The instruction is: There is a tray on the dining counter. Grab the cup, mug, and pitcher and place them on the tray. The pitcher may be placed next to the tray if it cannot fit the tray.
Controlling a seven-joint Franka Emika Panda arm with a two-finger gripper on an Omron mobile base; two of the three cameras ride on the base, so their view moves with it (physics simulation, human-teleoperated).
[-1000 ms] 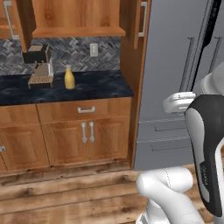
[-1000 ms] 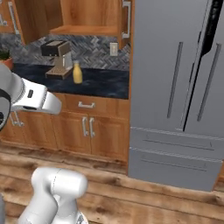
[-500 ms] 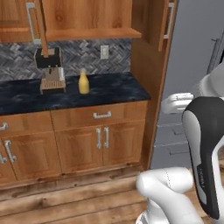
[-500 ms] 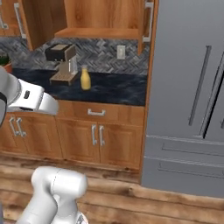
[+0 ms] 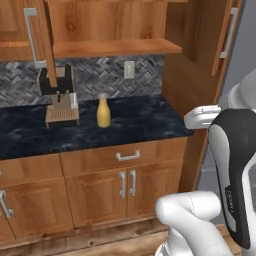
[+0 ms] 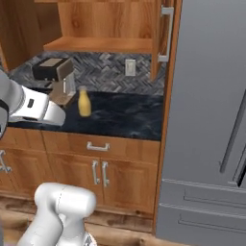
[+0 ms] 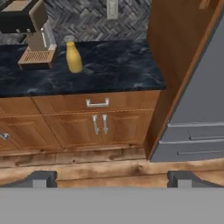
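From my seat at the controls, the pitcher stands upright on the black marble tabletop backed by grey herringbone tiles. In the hand view it sits at about eleven o'clock, well apart from the tool, with a coffee machine just beside it at its nine o'clock in the left base view.

The tool's two dark tips are spread fully apart at the bottom of the hand view, with nothing between them.

I judge the pitcher to be rigid and smooth, likely slippery on its rounded mustard body, and top-tall enough to tip if nudged at the neck. I would take hold around the belly just below the shoulder, where the sides are nearest to straight, rather than on the narrow grey neck.

Whether it holds any liquid I cannot tell; its mouth is too small to see into from here. I would carry it upright all the same.

The wooden cabinet doors beneath the tabletop are shut, and so is the drawer above them.
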